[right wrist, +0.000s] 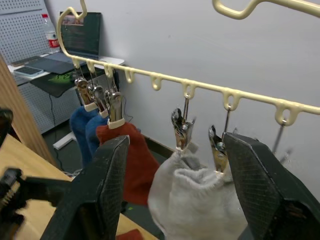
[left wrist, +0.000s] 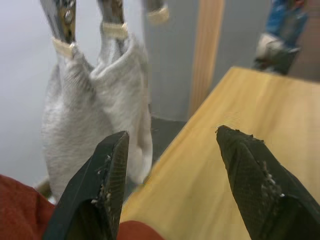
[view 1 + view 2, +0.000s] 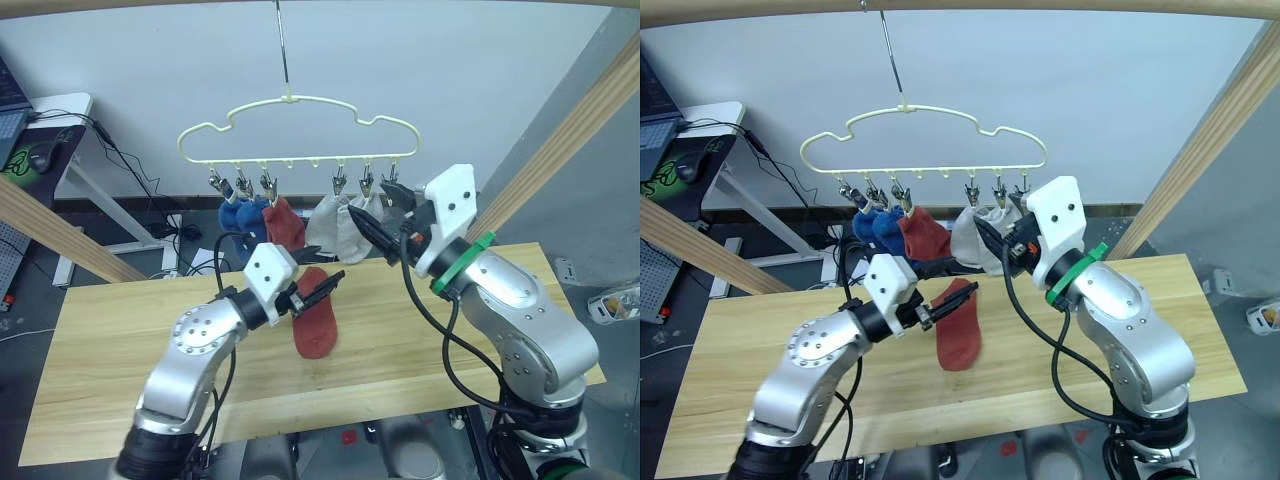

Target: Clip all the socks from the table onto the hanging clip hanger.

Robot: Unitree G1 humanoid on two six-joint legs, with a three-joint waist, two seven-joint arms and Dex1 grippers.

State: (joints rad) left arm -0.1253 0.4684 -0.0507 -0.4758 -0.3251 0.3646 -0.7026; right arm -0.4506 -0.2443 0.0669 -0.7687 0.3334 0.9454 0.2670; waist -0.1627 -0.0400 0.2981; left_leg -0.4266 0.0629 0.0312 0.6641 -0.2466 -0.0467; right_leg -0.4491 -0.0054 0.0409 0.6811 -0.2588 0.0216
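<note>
The pale-yellow clip hanger hangs by its hook above the table's far edge. On its clips hang two blue socks, one rust red sock and two grey socks. A second red sock lies over the wooden table right under my left gripper. That gripper is open; red fabric shows beside one finger, and I cannot tell whether they touch. My right gripper is open and raised just in front of the grey socks' clips.
Slanted wooden beams cross at the left and right, and a wooden pole runs along the top. A white desk with a laptop and cables stands beyond the table's left end. A grey wall is behind the hanger.
</note>
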